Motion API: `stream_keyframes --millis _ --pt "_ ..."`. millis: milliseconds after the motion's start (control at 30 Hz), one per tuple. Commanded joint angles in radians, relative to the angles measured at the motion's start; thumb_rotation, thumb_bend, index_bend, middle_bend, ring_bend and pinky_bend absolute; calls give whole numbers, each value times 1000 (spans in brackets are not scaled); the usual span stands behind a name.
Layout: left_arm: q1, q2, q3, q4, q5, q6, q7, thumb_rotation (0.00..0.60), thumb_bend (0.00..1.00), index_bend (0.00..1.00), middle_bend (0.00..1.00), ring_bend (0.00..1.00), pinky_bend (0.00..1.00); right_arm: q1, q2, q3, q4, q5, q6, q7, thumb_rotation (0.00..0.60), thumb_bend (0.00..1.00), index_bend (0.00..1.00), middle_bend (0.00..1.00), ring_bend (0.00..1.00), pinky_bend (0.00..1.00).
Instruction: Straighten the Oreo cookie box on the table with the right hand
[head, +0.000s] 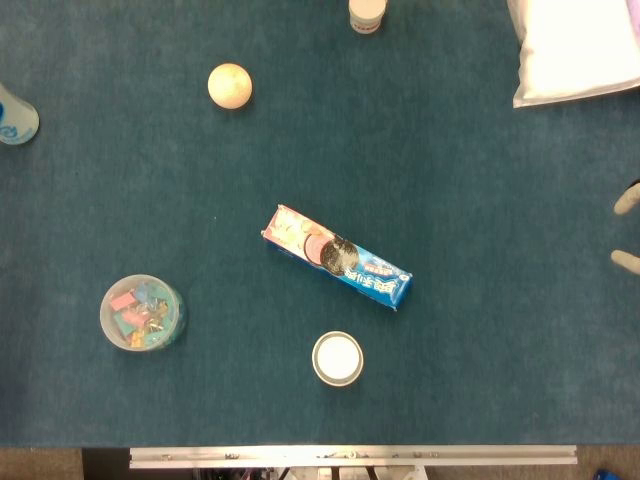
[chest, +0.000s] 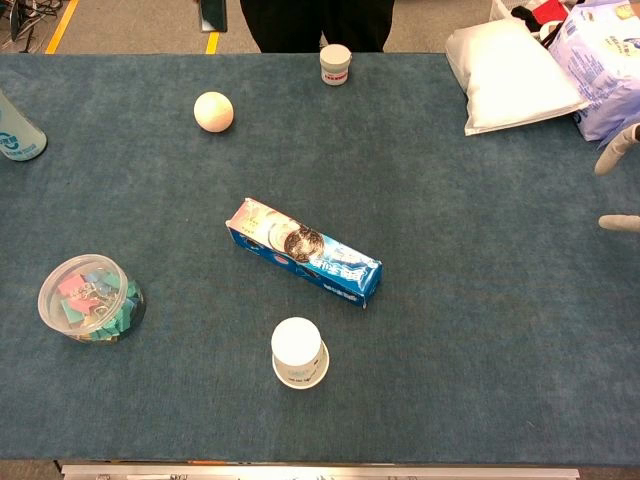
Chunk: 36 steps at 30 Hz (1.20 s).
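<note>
Dark teal cloth-covered table; grey floor beyond; yellow floor line

The Oreo cookie box is seen lying flat near the middle of the blue-carpeted counter, set on a diagonal, with its upper-left end pale and its lower-right end blue. Just below it, apart from it, a white cup is placed. A clear tub of coloured clips is found at the lower left, a pale ball at the upper left. A white bag is cut off by the upper right corner. At the right edge, two pale fingers of the right hand are shown, spread apart, well away from the box.
</note>
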Motion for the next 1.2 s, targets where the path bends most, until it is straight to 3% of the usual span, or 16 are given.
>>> stream_keyframes --millis 33,400,700,867,1200 --pt "-1 0 -1 -3 7 4 -4 600 276 680 557 374 495 -1 3 -3 -2 -4 3 -2 600 77 478 428 261 199" --pt "-10 -10 2 12 2 -25 1 600 277 680 557 373 495 -19 15 2 -25 -4 46 -8 600 76 478 428 261 199" --pt "-11 -8 5 10 15 -22 -8 600 277 680 557 374 495 -29 -6 -27 -49 -42 56 -46 600 54 479 428 261 199" --pt "-11 -6 1 10 9 -21 -12 600 277 680 557 374 495 -36 -51 -28 -31 -56 78 -43 600 4 478 419 262 199" --pt "-11 -5 -3 7 10 -16 -19 600 276 680 557 374 495 -21 -180 -27 22 -114 107 -59 600 0 478 405 269 199"
